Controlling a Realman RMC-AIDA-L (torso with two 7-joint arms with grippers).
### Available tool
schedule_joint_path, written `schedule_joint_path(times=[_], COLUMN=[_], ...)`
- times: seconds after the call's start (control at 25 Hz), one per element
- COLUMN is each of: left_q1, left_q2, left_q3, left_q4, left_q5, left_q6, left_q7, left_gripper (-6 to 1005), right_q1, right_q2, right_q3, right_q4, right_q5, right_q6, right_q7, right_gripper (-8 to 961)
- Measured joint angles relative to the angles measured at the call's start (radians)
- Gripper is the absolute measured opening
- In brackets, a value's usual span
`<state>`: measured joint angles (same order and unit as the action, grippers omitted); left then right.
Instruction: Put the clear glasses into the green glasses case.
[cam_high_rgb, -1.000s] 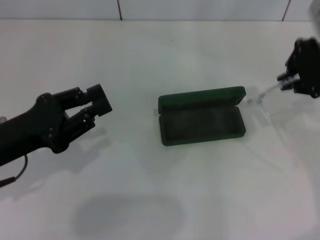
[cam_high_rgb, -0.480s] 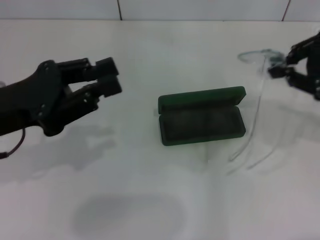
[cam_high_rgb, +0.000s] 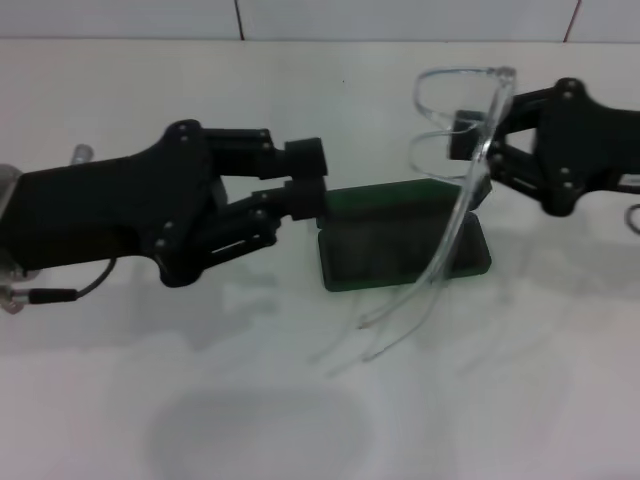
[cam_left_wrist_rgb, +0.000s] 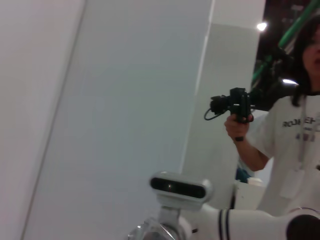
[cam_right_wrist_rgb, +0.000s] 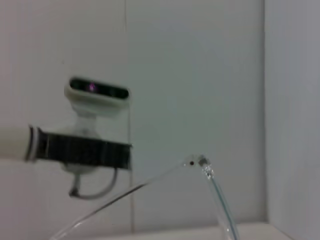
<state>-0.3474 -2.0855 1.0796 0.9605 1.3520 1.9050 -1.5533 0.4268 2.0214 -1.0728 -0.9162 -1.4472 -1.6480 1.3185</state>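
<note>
Clear glasses (cam_high_rgb: 470, 160): clamped in right gripper (cam_high_rgb: 478, 150), upper right of frame, lifted (temple arms trailing down over the case). Green glasses case (cam_high_rgb: 400, 262): centre, lid up, on white table (cam_high_rgb: 300, 400). Left gripper (cam_high_rgb: 305, 178): fingers parted, holding nothing, at case's left end.

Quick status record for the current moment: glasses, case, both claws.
clear glasses: held in the air over the case's right end, temple arms hanging down toward the table
green glasses case: open on the table, lid back, nothing inside
right claw: shut on the glasses' lens front
left claw: open, at the case's left end
</note>
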Motion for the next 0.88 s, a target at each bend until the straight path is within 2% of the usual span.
schedule_joint_path(times=[0.16, 0.4, 0.64, 0.88], left_q1=[-0.014, -0.019, -0.022, -0.022], left_q2=[-0.002, -0.005, -0.005, -0.005], left_q3=[0.006, 0.031, 0.058, 0.068], left_q4=[-0.007, -0.027, -0.046, -0.046], left_q5=[-0.002, -0.012, -0.020, -0.022], left_q6=[-0.001, -0.005, -0.007, -0.010], left_q7=[0.000, 0.030, 0.052, 0.058], left_gripper=[216, 176, 91, 82], right_q1=[0.065, 0.146, 0.169, 0.181], right_q2=[0.004, 0.006, 0.006, 0.006], right_q3=[-0.048, -0.199, -0.284, -0.307], right_q4=[0.124, 0.276, 0.298, 0.305], right_q5=[0.036, 0.141, 0.225, 0.238], right_q6=[-0.007, 0.064, 0.124, 0.128], right_q7=[-0.052, -0.146, -0.184, -0.187], right_gripper=[108, 108, 108, 108])
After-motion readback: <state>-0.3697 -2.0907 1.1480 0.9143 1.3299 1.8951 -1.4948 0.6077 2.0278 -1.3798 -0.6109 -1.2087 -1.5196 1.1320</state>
